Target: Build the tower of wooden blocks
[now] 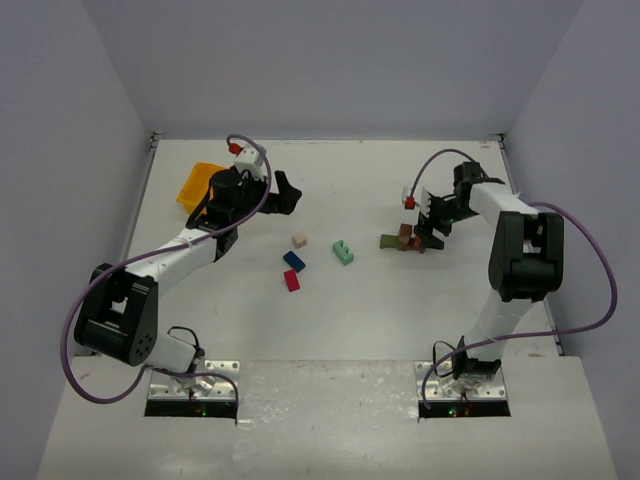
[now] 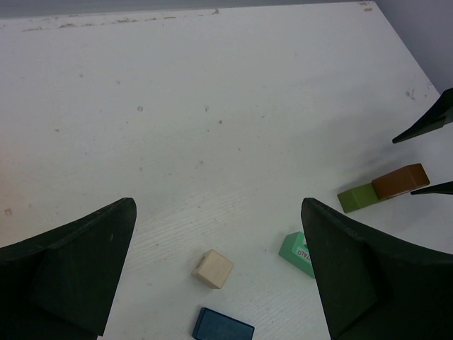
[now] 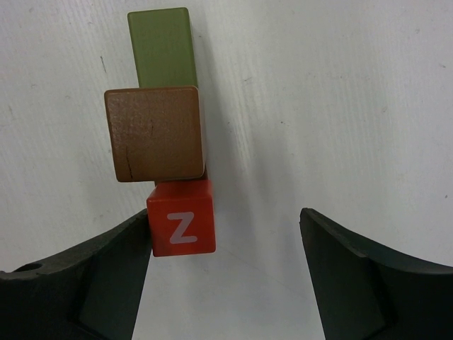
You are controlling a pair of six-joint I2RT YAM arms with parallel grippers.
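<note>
Here, the right jaws stand spread low over a short row on the counter: an olive block, a brown block overlapping its end, and an orange-red Z block just beside one finger. The left jaws, also spread and holding nothing, face the tan cube, blue block and teal block, lying loose mid-counter.
</note>
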